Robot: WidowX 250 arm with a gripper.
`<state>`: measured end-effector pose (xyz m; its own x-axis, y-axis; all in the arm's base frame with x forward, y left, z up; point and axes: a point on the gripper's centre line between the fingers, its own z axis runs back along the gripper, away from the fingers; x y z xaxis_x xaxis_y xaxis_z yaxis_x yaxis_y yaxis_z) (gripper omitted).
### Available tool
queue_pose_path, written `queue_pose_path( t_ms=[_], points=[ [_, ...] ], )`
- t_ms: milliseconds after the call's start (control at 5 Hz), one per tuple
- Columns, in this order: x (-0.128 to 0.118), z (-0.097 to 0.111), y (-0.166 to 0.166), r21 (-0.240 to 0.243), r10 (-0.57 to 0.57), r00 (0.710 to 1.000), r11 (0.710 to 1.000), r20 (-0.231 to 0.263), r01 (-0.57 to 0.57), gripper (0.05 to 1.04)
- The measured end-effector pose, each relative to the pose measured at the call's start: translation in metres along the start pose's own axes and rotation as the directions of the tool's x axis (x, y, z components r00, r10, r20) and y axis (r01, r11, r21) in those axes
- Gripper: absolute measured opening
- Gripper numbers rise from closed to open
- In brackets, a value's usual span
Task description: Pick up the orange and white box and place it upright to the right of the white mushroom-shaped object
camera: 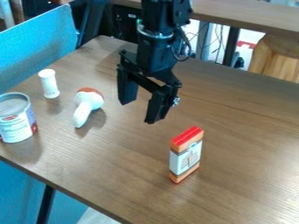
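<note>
The hand point(139, 112) hangs with fingers spread over the surface point(251, 175), the orange-and-white box point(186, 158) standing near right. The toy mushroom point(88, 105) lies left.

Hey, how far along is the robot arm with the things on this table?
Nothing looks clearly done: the red-topped box, can and white cylinder stand apart, as does the mushroom-shaped toy. Nothing's in hand; the tool hangs open. The handling itself seems left, since no piece is gripped.
</note>
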<state>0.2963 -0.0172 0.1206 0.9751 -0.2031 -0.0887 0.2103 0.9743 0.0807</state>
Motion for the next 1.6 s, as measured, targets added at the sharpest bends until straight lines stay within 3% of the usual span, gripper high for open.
queue_pose_path(
  t_ms=[200,1000,1200,1600],
  points=[
    [-0.001,-0.009,-0.002,-0.003,-0.006,0.999,1.0,-0.032,0.006,1.001],
    [0.006,0.006,-0.047,-0.009,-0.08,0.996,0.997,0.041,0.081,1.001],
    [0.01,0.004,-0.06,-0.025,-0.103,0.994,0.994,0.033,0.104,1.001],
    [0.013,-0.012,-0.066,-0.038,-0.111,0.993,0.993,-0.041,0.109,1.001]
  ],
)
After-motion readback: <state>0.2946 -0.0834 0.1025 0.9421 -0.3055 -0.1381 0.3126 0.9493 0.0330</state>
